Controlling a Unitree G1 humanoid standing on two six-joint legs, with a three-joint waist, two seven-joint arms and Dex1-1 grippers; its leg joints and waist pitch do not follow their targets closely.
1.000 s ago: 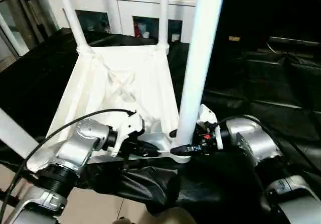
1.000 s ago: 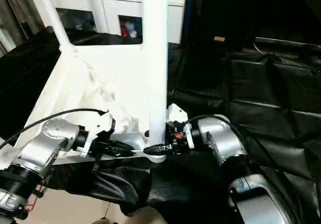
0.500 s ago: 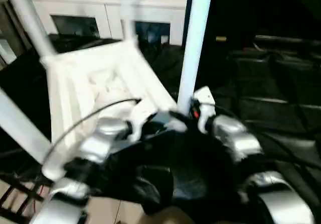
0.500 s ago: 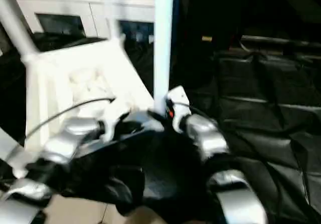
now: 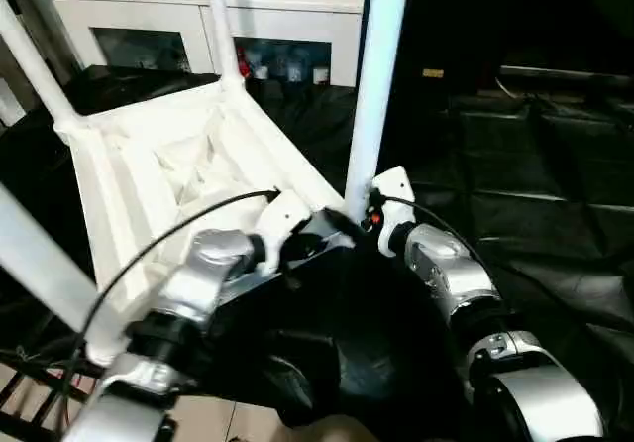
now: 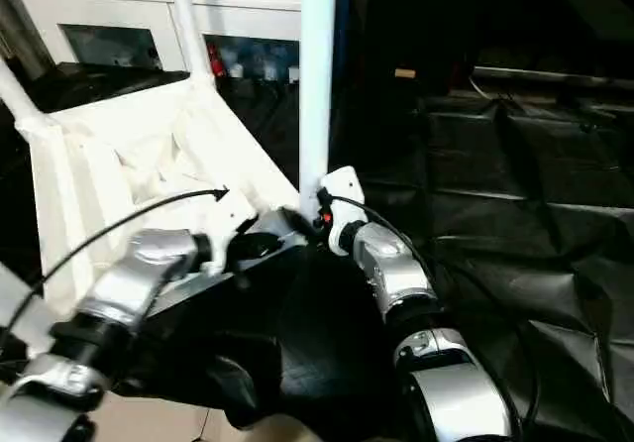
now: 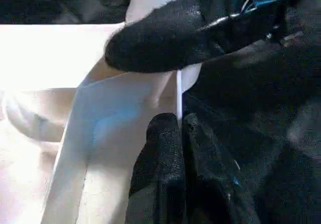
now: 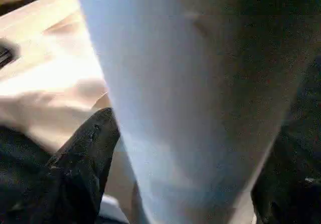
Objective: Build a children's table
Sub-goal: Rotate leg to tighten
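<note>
On the black sheet ahead, the upturned tabletop (image 5: 168,179) with its legs up is likely light, stiff, slick plastic, so you keep left gripper (image 7: 178,126) pinched on the rim; right gripper (image 8: 195,194) straddles the near leg (image 5: 374,85) low, unclamped.

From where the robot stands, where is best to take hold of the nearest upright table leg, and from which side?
Probably low on the nearest leg, just above its corner socket on the upturned tabletop. The tube stands upright and round, so level fingers can close around it. Come from the robot's right, where the right gripper already sits; the left gripper pinches the tabletop's edge there.
</note>
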